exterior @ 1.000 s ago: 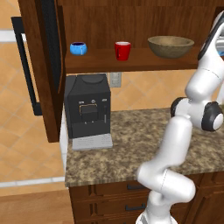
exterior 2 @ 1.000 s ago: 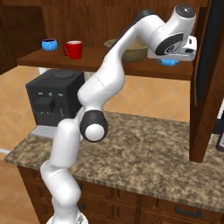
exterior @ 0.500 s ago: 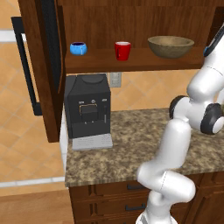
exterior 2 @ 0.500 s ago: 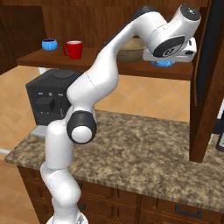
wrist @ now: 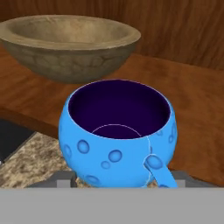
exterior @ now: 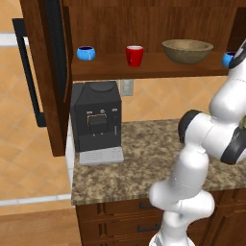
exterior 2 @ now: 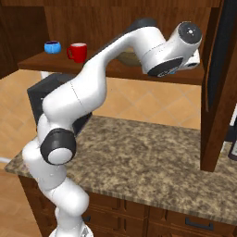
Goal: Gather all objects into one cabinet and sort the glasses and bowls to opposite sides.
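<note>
A bright blue mug [wrist: 118, 131] with a dark inside sits between the fingers of my gripper [wrist: 120, 178], which is shut on it; its body hides most of the fingertips. The mug hangs at the shelf's front edge, just right of the wide brown wooden bowl [wrist: 65, 43]. In the left base view the held mug [exterior: 227, 59] shows at the right edge, beside the bowl [exterior: 187, 50]. On the same shelf [exterior: 144, 69] of the cabinet stand a red cup [exterior: 135, 55] and a second blue mug [exterior: 86, 53] at the left.
The cabinet's left door [exterior: 48, 72] stands open with its black bar handle [exterior: 29, 72]. The right door [exterior 2: 220, 83] also hangs open. A black coffee machine [exterior: 96, 120] stands on the speckled counter [exterior: 144, 153] under the shelf. Drawers [exterior: 144, 216] lie below.
The arm's upper links have swung lower and to the left, while the hand has stayed near the shelf's right end with the blue mug in it.
</note>
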Tool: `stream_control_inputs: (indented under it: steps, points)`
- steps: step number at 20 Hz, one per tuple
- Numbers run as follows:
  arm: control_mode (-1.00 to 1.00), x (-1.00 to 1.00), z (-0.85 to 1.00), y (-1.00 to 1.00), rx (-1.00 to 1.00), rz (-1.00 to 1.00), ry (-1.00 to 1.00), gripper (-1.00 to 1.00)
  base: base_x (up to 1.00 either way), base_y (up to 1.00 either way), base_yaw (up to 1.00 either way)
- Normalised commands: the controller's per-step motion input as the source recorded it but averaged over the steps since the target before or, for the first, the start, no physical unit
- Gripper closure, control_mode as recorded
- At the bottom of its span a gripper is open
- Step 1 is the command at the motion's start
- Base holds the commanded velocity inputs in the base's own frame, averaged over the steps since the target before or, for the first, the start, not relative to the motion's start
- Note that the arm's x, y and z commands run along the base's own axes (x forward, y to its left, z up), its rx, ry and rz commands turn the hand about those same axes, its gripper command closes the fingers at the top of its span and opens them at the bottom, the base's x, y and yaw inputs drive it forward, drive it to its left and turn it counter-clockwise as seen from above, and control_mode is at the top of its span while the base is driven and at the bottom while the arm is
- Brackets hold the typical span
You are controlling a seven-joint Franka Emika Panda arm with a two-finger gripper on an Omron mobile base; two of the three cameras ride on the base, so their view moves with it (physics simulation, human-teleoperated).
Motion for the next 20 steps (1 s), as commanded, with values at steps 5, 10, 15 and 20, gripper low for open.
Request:
stream_control_inputs:
  steps: [5,10,15,20]
  points:
    - [-1.0,0.0,0.0,0.61,-0.02,-0.05,-0.01,1.0,0.0,0.0,0.0]
    - [-1.0,-0.29,0.29,0.22,0.01,0.0,0.06,1.0,0.0,0.0,0.0]
    - [-1.0,-0.41,0.49,0.13,0.04,0.0,0.1,1.0,0.0,0.0,0.0]
    - [-1.0,-0.25,0.33,0.26,0.05,0.0,0.14,1.0,0.0,0.0,0.0]
